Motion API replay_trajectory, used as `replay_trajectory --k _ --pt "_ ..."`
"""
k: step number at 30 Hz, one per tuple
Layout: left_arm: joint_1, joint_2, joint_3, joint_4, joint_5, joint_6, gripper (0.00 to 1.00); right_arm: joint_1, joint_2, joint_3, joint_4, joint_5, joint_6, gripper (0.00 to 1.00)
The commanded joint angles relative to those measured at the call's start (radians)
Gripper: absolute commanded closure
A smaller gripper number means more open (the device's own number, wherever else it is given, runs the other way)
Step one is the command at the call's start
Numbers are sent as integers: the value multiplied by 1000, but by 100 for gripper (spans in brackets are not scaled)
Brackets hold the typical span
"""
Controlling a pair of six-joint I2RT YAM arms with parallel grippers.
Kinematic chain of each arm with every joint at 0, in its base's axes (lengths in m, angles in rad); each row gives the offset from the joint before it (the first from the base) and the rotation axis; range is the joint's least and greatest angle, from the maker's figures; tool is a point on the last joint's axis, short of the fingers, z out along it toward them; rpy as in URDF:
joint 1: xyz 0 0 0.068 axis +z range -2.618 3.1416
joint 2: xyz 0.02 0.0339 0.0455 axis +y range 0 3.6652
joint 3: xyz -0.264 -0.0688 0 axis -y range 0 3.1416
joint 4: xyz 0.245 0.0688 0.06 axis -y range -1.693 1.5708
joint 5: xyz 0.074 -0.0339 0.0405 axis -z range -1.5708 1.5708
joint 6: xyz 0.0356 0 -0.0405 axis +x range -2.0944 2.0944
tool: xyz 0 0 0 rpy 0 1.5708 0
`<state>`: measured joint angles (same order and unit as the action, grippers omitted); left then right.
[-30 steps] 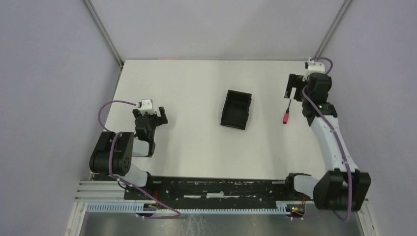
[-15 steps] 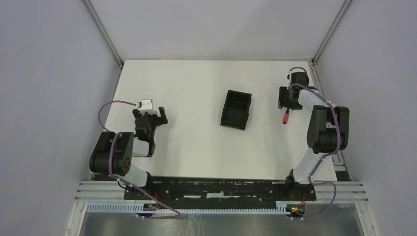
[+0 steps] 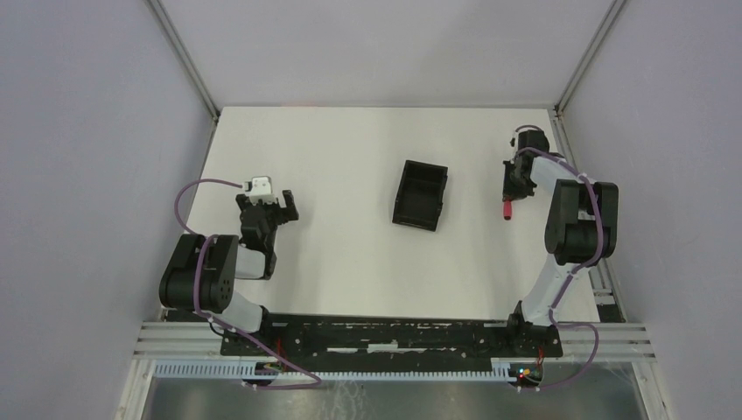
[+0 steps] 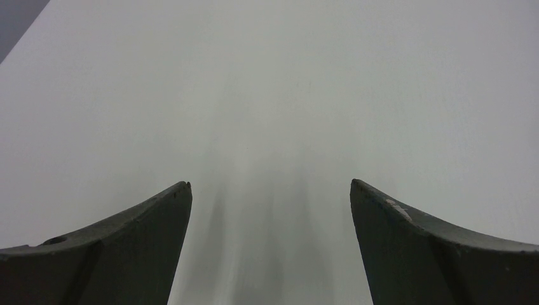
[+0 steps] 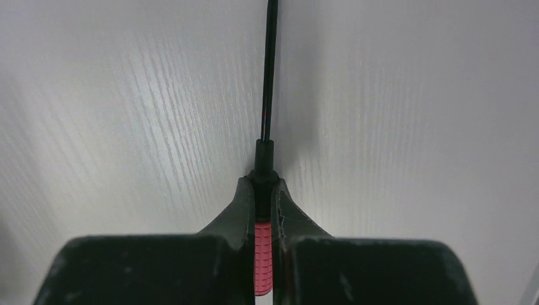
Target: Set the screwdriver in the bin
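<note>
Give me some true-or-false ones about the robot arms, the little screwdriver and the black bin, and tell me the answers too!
1. The right gripper is shut on the screwdriver. True.
2. The screwdriver is lying inside the bin. False: it is over at the right gripper, apart from the bin, and the bin has nothing in it.
3. The left gripper is open with nothing between its fingers. True.
4. The screwdriver has a blue handle. False: the handle is pinkish red and the shaft is black.
</note>
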<state>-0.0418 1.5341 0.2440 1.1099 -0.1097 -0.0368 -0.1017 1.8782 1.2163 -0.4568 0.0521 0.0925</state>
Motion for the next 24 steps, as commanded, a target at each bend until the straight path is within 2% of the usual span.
replay_trajectory --k 1,5,7,10,13,16,17,19,24 --pt "-3 0 6 53 -3 15 0 -6 12 206 -210 -49 -40 100" --pt "-4 2 6 53 -2 16 0 -6 62 522 -565 -113 -85 100" --pt "-3 0 6 53 -2 16 0 -6 47 589 -630 -104 -84 100" --pt "-3 1 6 53 -3 16 0 -6 -5 612 -639 -135 -54 100" --pt "-3 0 6 53 -2 17 0 17 -67 558 -548 -251 19 100" --pt "-3 0 6 53 -2 17 0 94 -138 459 -359 -321 119 100" --pt "-3 0 6 53 -3 17 0 159 -163 410 -278 -332 172 100" --pt "-2 1 6 53 -3 16 0 248 -181 351 -136 -334 249 100" --pt "-3 0 6 53 -3 16 0 431 -114 363 -48 -257 302 100"
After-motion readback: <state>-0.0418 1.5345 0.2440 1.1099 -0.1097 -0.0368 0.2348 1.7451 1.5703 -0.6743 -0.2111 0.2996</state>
